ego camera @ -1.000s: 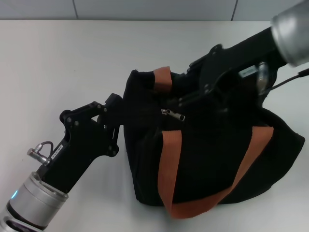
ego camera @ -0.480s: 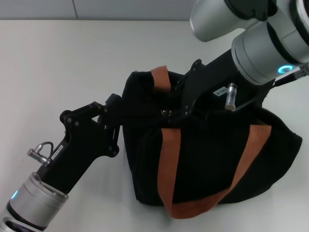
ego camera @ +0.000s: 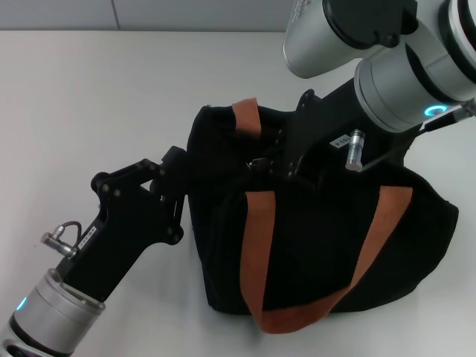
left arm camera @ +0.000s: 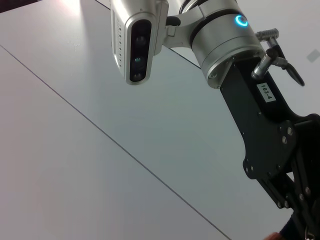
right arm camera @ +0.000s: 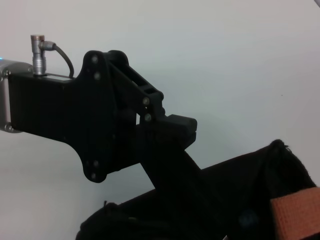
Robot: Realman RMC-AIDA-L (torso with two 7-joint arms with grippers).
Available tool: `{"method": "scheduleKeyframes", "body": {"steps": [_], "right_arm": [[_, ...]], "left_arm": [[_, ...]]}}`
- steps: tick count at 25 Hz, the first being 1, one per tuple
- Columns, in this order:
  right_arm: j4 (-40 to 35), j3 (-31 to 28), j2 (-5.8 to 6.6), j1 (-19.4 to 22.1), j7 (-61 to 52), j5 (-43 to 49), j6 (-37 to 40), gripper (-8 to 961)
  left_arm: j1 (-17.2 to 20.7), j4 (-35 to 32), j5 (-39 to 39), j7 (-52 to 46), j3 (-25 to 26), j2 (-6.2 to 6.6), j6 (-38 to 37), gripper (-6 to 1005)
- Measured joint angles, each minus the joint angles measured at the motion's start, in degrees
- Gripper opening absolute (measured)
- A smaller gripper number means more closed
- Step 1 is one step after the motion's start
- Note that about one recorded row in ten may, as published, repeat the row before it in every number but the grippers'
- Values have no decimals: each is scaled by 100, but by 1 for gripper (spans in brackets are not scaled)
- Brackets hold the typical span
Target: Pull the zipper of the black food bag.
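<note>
Where right gripper [ego camera: 262, 161] hides zipper [ego camera: 255, 162], fingers unreadable

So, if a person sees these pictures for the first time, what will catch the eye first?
Probably the black food bag with its orange-brown strap handles, sitting mid-table in the head view. Next, the two dark arms meeting it: the right gripper at the zipper on the bag's upper face, and the left gripper against the bag's left end.
</note>
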State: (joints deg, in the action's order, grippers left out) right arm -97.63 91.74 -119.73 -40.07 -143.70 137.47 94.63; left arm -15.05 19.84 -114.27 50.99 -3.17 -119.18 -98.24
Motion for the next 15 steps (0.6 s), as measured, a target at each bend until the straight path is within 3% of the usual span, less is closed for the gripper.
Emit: {"method": "scheduleKeyframes", "body": {"steps": [15], "right_arm": [[-389, 1, 18, 242, 106, 89, 186, 4]], "left_arm": [[2, -13, -59, 15, 28, 0, -70, 150]]}}
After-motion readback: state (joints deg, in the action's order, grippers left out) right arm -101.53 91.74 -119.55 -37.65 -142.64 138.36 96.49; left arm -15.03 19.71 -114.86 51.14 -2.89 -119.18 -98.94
